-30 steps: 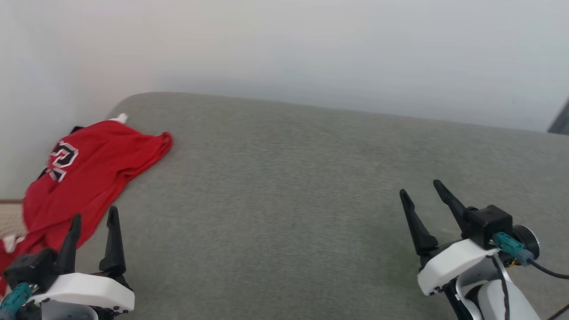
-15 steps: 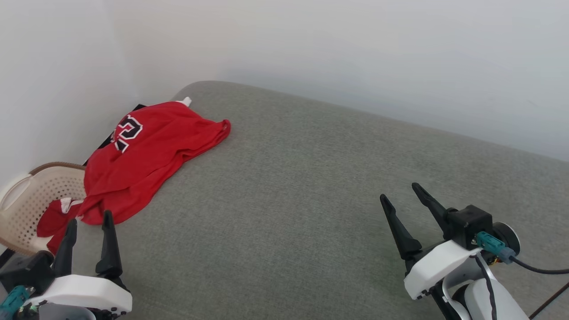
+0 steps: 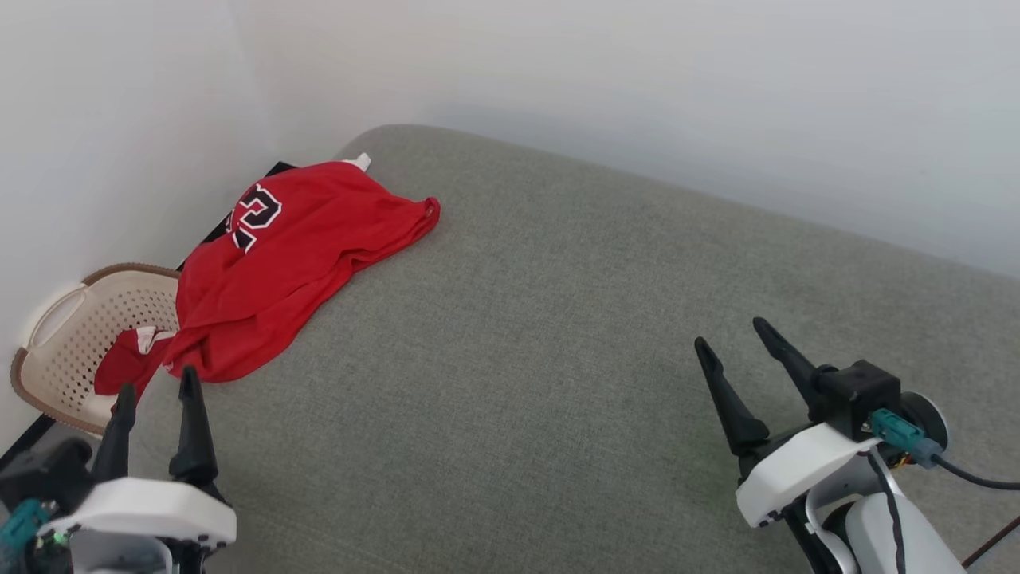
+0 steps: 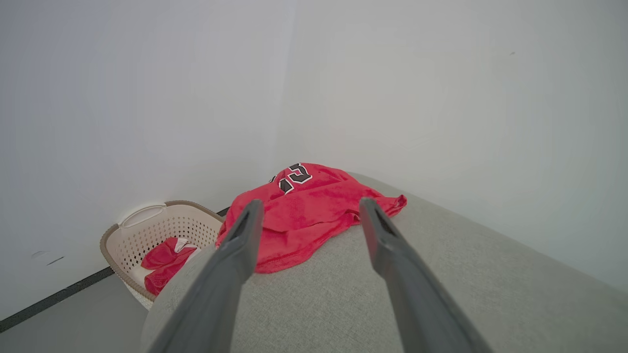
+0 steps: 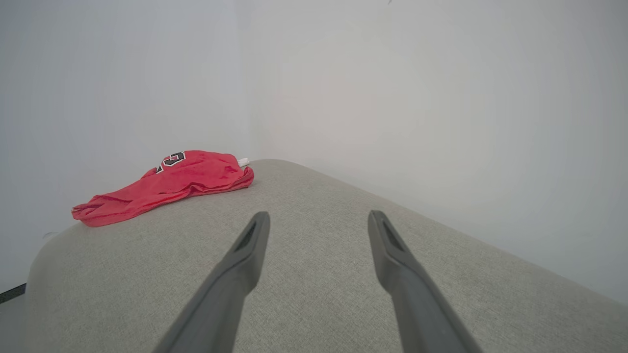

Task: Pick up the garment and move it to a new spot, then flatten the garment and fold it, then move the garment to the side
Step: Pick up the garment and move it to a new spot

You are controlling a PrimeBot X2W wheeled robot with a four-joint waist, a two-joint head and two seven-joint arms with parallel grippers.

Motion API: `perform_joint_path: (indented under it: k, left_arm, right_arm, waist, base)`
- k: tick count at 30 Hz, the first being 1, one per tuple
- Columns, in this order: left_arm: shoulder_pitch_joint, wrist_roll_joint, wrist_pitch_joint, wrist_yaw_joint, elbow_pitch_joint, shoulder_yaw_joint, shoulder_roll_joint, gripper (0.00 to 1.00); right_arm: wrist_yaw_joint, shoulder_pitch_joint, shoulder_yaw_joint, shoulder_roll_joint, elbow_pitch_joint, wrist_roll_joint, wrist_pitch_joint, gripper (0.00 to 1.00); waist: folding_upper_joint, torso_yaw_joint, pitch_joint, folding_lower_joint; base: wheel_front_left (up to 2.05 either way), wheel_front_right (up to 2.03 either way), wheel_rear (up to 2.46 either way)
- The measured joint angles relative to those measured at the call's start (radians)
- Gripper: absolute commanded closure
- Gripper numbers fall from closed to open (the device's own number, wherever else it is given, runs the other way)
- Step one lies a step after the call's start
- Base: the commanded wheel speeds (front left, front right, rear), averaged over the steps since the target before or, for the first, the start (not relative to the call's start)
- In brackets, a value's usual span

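A red, thin-fabric short-sleeved T-shirt (image 3: 295, 255) is lying rumpled on the far left corner of a wide grey upholstered cushion surface (image 3: 558, 359), close to the pale wall. In the head view its long axis is running diagonally, from the cushion's left edge nearer the robot up toward the far corner. A black-and-white printed numeral is sitting at the far-left part of the shirt, facing up, and one corner of the fabric is pointing out to the right across the cushion. A small white scrap of the shirt is peeking out at its farthest end.

Beside the cushion's left edge, a beige perforated plastic laundry basket (image 3: 72, 335) is standing on the floor, with another red piece of cloth with white trim (image 4: 167, 257) lying inside it.

The left gripper (image 3: 157, 383) is hovering just short of the shirt's near end, its two dark fingers spread apart and holding nothing; in the left wrist view they are framing the shirt (image 4: 304, 215). The right gripper (image 3: 731, 335) is hanging over the bare cushion, well apart from the shirt, fingers likewise parted and empty.
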Motion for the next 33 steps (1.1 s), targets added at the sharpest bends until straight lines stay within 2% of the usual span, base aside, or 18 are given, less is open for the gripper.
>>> perform_joint_path:
  k: [4, 13, 24, 33]
  left_arm:
    - [-0.052, -0.014, 0.001, -0.011, 0.026, -0.002, -0.004, 0.0]
    - [-0.224, -0.034, 0.029, -0.078, 0.146, -0.017, 0.016, 0.0]
    - [-0.56, -0.055, 0.089, -0.182, 0.462, -0.038, 0.071, 0.0]
    - [-0.8, -0.076, 0.177, -0.225, 0.775, -0.065, 0.097, 0.0]
  right_arm:
    - [0.0, -0.002, -0.02, -0.001, -0.021, -0.005, 0.007, 0.0]
    - [0.0, -0.032, -0.039, -0.006, -0.059, -0.027, 0.028, 0.0]
    - [0.0, -0.109, -0.047, -0.044, -0.126, -0.047, 0.065, 0.0]
    - [0.0, -0.175, -0.047, -0.076, -0.214, -0.066, 0.109, 0.0]
  waist:
    - [0.0, 0.005, 0.026, 0.0]
    - [0.0, -0.008, 0.098, 0.0]
    - [0.0, -0.063, 0.237, -0.0001]
    - [0.0, -0.119, 0.376, 0.0]
  base:
    - [0.0, 0.0, 0.0]
    - [0.0, 0.0, 0.0]
    - [0.0, 0.0, 0.0]
    - [0.0, 0.0, 0.0]
